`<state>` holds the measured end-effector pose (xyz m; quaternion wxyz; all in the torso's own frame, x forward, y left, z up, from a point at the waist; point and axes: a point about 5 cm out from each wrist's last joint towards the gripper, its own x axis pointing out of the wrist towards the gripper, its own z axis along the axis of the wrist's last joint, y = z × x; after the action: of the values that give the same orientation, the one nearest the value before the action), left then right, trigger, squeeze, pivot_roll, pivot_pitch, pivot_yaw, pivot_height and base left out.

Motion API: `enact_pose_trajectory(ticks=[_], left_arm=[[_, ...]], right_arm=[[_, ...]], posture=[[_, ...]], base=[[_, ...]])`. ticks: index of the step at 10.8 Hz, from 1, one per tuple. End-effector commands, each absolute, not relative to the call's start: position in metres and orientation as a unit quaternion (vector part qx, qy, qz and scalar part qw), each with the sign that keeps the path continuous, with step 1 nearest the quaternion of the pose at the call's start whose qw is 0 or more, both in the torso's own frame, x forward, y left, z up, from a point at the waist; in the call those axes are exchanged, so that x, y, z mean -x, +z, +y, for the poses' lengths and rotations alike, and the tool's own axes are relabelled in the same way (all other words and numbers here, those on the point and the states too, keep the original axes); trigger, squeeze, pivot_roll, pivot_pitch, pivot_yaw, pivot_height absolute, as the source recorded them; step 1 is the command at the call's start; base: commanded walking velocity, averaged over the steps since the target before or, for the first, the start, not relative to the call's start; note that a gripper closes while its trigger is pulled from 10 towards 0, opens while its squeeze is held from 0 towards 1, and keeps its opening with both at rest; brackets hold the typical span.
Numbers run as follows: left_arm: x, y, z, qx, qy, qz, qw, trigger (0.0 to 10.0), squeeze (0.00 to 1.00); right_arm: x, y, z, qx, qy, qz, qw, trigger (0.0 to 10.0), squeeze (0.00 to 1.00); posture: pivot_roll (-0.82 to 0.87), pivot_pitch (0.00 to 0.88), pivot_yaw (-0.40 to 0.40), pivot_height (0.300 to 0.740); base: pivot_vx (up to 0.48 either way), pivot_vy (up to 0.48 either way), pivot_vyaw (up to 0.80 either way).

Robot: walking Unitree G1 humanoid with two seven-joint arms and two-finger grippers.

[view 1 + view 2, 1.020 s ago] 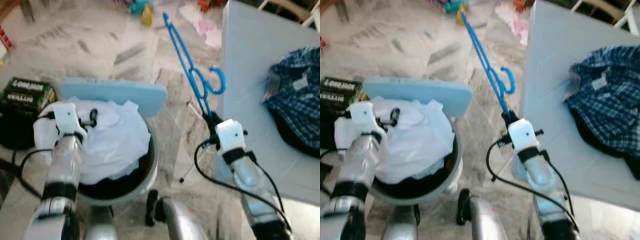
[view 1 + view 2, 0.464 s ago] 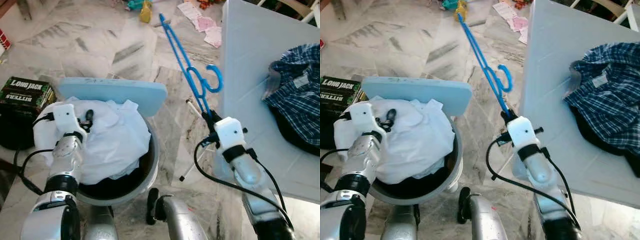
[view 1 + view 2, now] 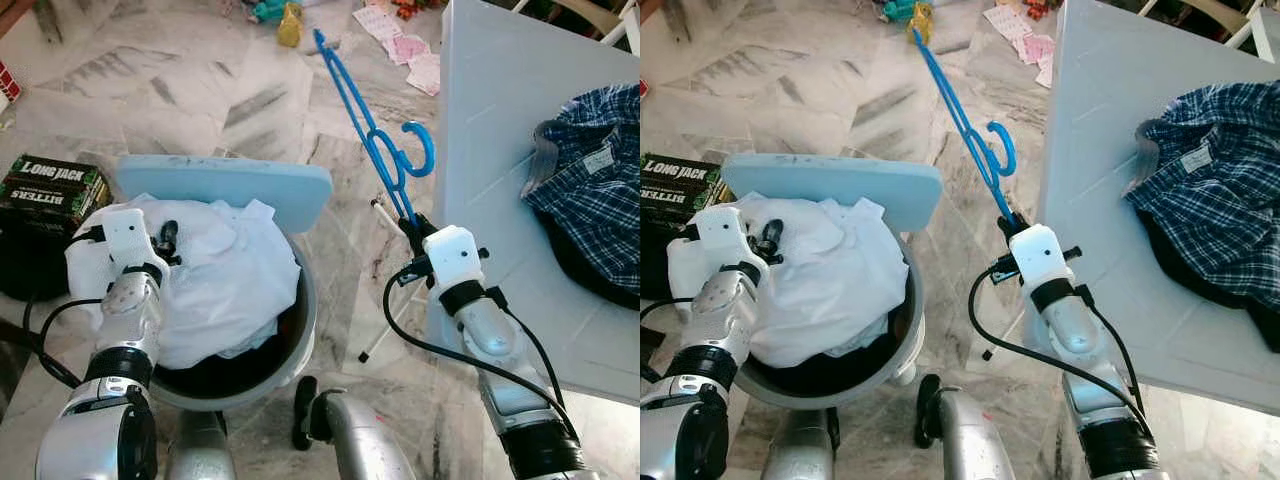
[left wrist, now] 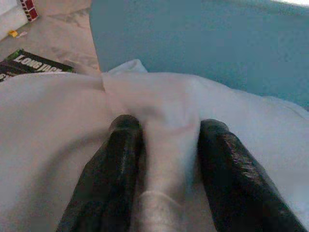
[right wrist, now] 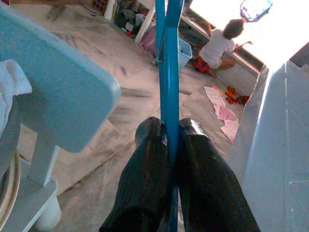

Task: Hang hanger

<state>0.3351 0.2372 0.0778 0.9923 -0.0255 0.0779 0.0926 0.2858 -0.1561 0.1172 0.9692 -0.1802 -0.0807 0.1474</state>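
Note:
A blue plastic hanger [image 3: 372, 140] sticks up and away from my right gripper [image 3: 411, 226], which is shut on its lower end; its hook [image 3: 421, 150] curls toward the white table [image 3: 480, 120]. The right wrist view has the hanger's blue bar [image 5: 169, 72] clamped between the two black fingers [image 5: 145, 183]. My left gripper [image 3: 166, 238] rests on white cloth [image 3: 225, 285] heaped in a round basket [image 3: 300, 330]. In the left wrist view its fingers [image 4: 120, 164] stand apart, open, with a fold of that cloth [image 4: 166, 159] between them.
A blue plaid shirt [image 3: 595, 200] lies on the table at the right. A light blue panel [image 3: 225, 185] stands behind the basket. A dark Long Jack box [image 3: 55, 185] sits at the left. Toys and papers [image 3: 400, 45] litter the marble floor. A person [image 5: 217, 46] sits far off.
My right gripper has shifted slightly left with the hanger still in it. The left gripper has edged a little left on the cloth.

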Motion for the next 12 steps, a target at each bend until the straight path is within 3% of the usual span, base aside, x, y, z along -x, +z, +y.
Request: enact_pose_trajectory(ticks=[1,4,12], left_arm=[[-0.326,0.057,0.229,0.026,0.08,0.117,0.99,0.0,0.0],[-0.327,0.07,0.237,0.023,0.127,0.057,0.99,0.0,0.0],[-0.323,0.067,0.247,0.031,0.151,0.055,0.986,0.0,0.0]], right_arm=[[-0.281,0.107,-0.165,0.181,0.14,-0.058,0.972,10.0,0.0],[-0.284,0.107,-0.163,0.183,0.14,-0.061,0.971,10.0,0.0],[-0.288,0.107,-0.161,0.184,0.139,-0.066,0.971,10.0,0.0]], posture=[[-0.06,0.273,-0.189,0.74],[-0.04,0.262,-0.188,0.74],[-0.04,0.261,-0.19,0.74]], base=[[0.0,0.0,0.0],[0.0,0.0,0.0],[0.0,0.0,0.0]])
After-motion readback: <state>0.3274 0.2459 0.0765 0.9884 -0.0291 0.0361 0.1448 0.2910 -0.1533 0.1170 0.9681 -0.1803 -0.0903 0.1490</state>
